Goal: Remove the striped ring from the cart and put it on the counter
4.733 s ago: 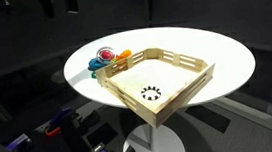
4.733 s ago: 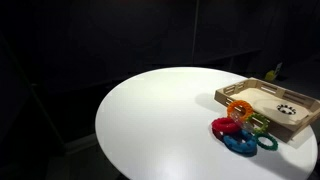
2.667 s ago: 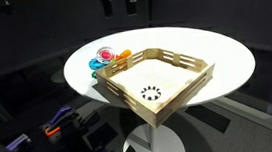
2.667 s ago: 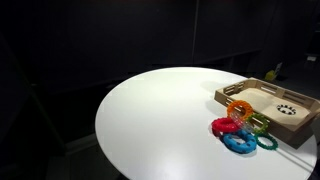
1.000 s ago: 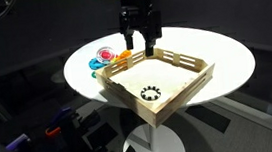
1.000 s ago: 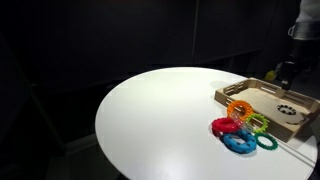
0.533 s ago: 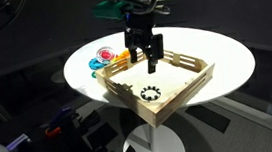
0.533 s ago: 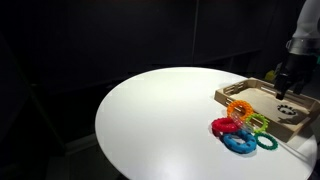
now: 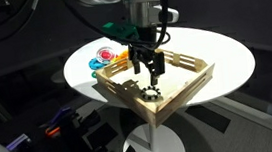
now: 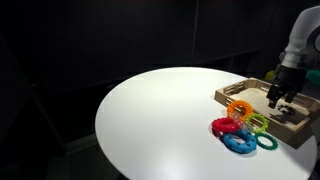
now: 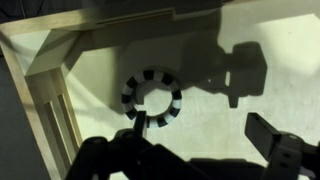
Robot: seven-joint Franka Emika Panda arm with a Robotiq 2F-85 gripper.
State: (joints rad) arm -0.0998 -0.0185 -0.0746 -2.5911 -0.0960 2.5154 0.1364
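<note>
The striped ring [image 11: 153, 75], black and white, lies flat on the pale bottom of the cart [image 11: 48, 88], a light wooden tray with slatted sides. In the wrist view my gripper [image 11: 200, 128] is open; one finger tip sits right at the ring's edge and the other is well off to the side. In an exterior view the gripper [image 9: 151, 78] hangs inside the cart [image 9: 177, 101], just above the ring [image 9: 151, 94]. The cart stands on the round white counter [image 9: 224, 55]. In an exterior view the gripper [image 10: 277, 97] hides part of the ring.
Colourful red, blue and orange toys [image 9: 106, 59] lie on the counter against the cart's outer wall, also in an exterior view [image 10: 241, 130]. A wide bare stretch of counter [image 10: 160, 115] lies beside the cart [image 10: 296, 131]. The surroundings are dark.
The arm came in from above and lowered over the last second; my open gripper has dropped from over the cart's far wall down into the cart at the ring. The ring has not moved.
</note>
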